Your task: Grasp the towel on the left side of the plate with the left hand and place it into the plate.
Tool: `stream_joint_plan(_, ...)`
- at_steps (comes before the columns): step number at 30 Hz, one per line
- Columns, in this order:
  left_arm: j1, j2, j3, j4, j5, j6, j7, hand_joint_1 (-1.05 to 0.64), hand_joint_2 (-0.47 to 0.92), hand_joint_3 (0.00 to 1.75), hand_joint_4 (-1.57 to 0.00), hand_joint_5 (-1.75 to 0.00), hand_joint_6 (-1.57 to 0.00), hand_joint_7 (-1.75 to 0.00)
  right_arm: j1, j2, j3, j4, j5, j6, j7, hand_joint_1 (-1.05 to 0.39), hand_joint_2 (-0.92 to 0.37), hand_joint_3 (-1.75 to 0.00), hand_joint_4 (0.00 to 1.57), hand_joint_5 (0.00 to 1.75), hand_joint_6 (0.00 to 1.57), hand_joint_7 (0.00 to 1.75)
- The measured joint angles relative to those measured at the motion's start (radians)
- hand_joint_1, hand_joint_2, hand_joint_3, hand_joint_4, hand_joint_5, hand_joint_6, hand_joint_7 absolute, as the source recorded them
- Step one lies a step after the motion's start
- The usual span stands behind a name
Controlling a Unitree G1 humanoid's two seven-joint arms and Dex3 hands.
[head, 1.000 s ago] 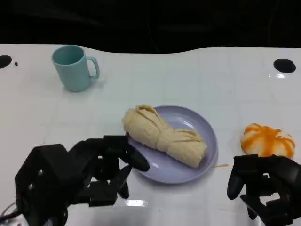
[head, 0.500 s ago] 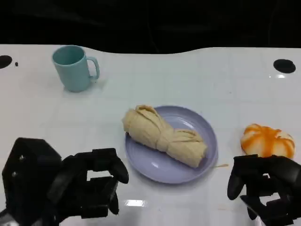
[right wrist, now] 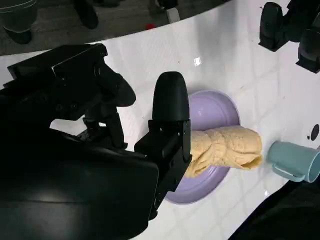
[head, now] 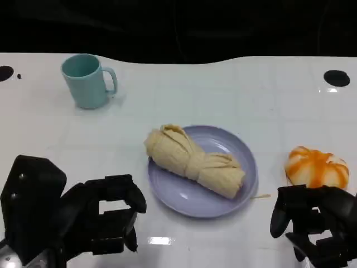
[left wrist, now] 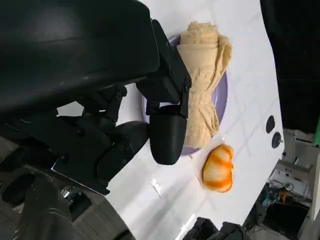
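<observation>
The towel [head: 194,161], rolled and knotted, lies across the plate [head: 240,187], one end overhanging the plate's left rim, so the placing looks done. The left hand [head: 106,215] hovers above the near-left corner of the table [head: 223,95], just off the plate's rim, holding nothing; its fingers are partly curled with gaps between them, and the left wrist view shows the same loose curl with the towel lying free beyond the fingertips. The right hand [head: 312,223] rests at the near right, next to an orange-and-white ball [head: 317,167]; it holds nothing, though from here I cannot tell how far its fingers are bent. A mug [head: 86,80] stands well apart at the far left. The main risk I see is the left hand's closeness to the plate: a sideways sweep while pulling away could clip the rim and slide the plate, or catch the overhanging end and drag the roll back out. A careless move of the right hand could likewise knock the ball toward the plate.
</observation>
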Motion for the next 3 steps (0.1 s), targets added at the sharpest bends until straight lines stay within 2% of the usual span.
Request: stream_joint_plan(3, -0.004, 0.001, 0.000, 0.002, -0.005, -0.001, 0.000, -0.10, 0.58, 1.17, -0.78, -1.75, -0.75, -1.53, -0.001, 0.000, 0.000, 0.001, 0.000, -0.004, 0.000, 0.08, -0.67, -0.98, 0.68, 1.71, 0.66, 1.44)
